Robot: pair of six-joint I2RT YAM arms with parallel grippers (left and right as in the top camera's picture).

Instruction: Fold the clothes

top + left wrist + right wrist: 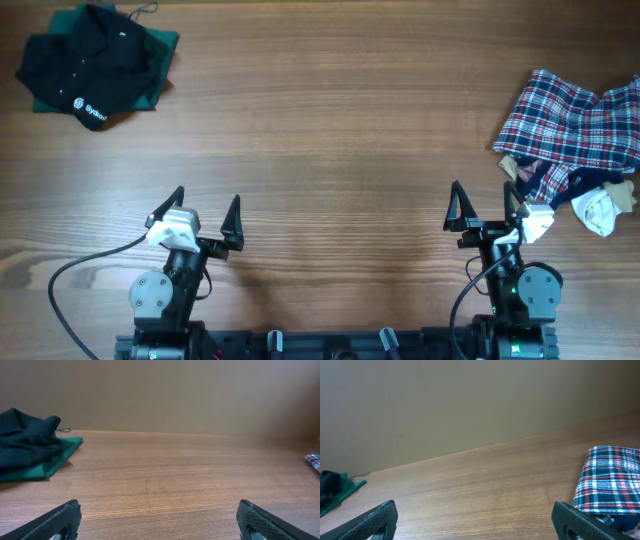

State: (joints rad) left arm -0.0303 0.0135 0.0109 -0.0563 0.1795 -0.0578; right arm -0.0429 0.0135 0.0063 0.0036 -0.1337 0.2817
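Observation:
A heap of unfolded clothes, topped by a red, white and blue plaid garment [575,125], lies at the table's right edge, with a white piece [597,209] at its front; the plaid also shows in the right wrist view [607,480]. A folded pile with a black polo shirt [90,60] over a green garment [158,45] lies at the far left, seen in the left wrist view too [30,447]. My left gripper [207,215] is open and empty near the front edge. My right gripper [485,208] is open and empty, just left of the plaid heap.
The wooden table [330,130] stretches bare between the two piles. A black cable [85,265] loops at the front left beside the left arm's base. A plain wall rises behind the table's far edge.

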